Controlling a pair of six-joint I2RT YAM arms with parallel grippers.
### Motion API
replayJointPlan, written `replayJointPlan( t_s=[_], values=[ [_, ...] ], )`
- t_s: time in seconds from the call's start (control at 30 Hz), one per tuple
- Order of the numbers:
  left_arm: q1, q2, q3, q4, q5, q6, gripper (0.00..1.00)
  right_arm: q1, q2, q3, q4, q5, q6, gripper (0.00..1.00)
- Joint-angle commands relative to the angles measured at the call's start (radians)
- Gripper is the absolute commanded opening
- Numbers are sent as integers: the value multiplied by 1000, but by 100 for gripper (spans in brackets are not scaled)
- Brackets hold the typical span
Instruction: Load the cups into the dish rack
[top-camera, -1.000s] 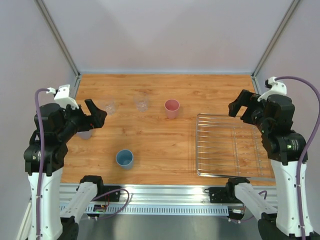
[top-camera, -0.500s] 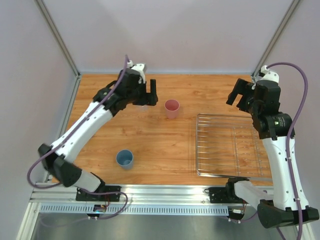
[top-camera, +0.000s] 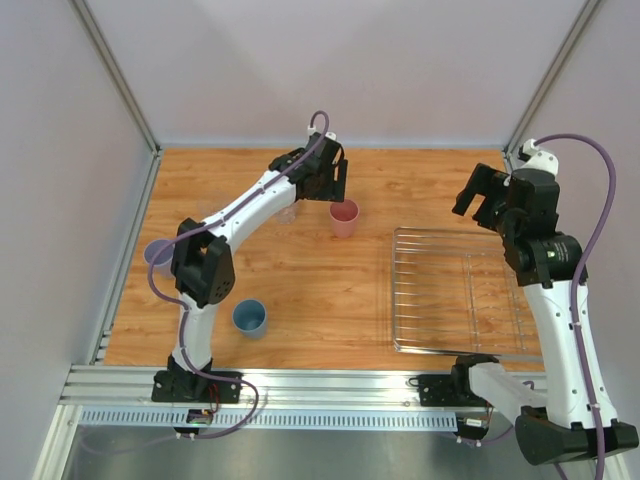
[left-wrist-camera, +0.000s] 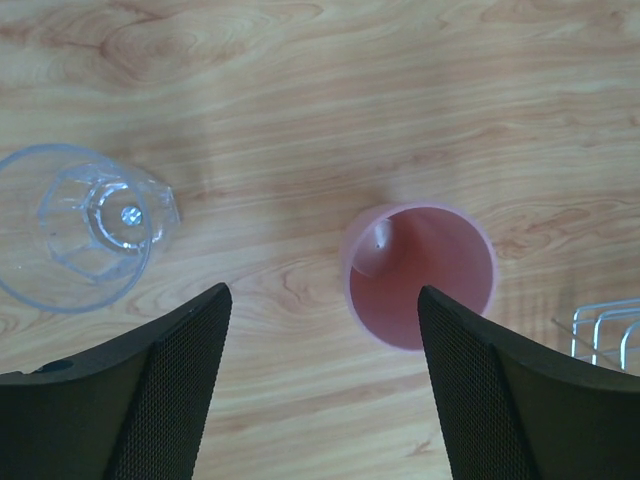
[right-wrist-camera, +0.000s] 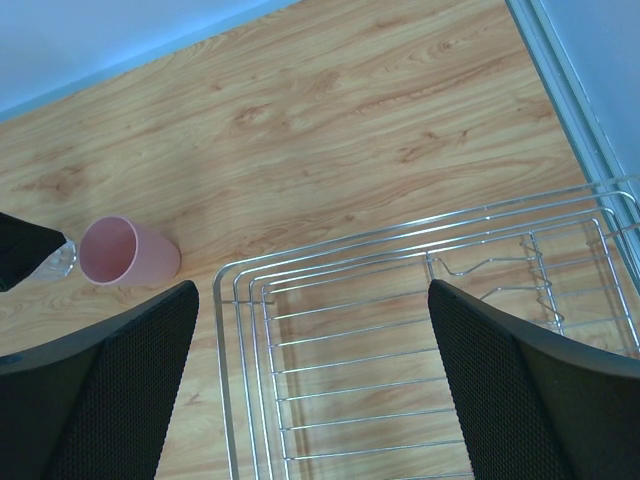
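Wood-grain tabletop between pale walls: the left gripper (left-wrist-camera: 322, 300) hangs over the upright pink cup (left-wrist-camera: 420, 275) at the far side. Its fingers are spread wide and the cup sits off-centre toward one of them. A clear glass tumbler (left-wrist-camera: 85, 225) stands nearby. The right gripper (top-camera: 478, 203), opened wider and holding nothing, hovers at the dish rack (top-camera: 396, 300), which has no cup in it. Picking up the pink cup appears to be the step in hand; the next move calls for centring, lowering and closing.
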Motion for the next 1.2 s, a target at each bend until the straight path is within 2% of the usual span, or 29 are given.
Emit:
replayJointPlan(
  t_s=[0.0,0.17,0.53,0.57,0.7,0.77,0.8,0.83,0.87,0.93,1.1,1.17],
  values=[
    [-7,8,51,1,-1,5,83,2,-33,-18,32,25,31,100],
    [-22,58,51,18,12,10,81,2,-39,-21,21,42,38,100],
    [-42,150,53,8,-49,-6,71,2,-13,-10,29,45,13,100],
    [-44,153,53,14,-56,-4,68,2,-8,-8,35,45,13,100],
    [-45,162,61,44,-64,0,41,2,5,-13,70,-2,16,100],
    [-47,170,59,52,-63,-3,40,2,10,-18,79,-11,19,100],
    [-45,172,55,55,-69,-4,34,2,15,-19,81,-8,21,100],
    [-45,175,53,57,-70,-4,33,2,19,-19,81,-2,16,100],
    [-45,175,48,58,-72,-6,20,2,21,-18,81,-4,16,100],
    [-45,172,44,57,-72,-12,1,2,29,-12,81,-14,27,100],
    [-45,63,33,66,-66,-38,0,2,48,-13,134,-175,96,100],
    [-44,8,-4,116,-37,-52,0,2,67,-8,144,-185,148,100]
  ],
)
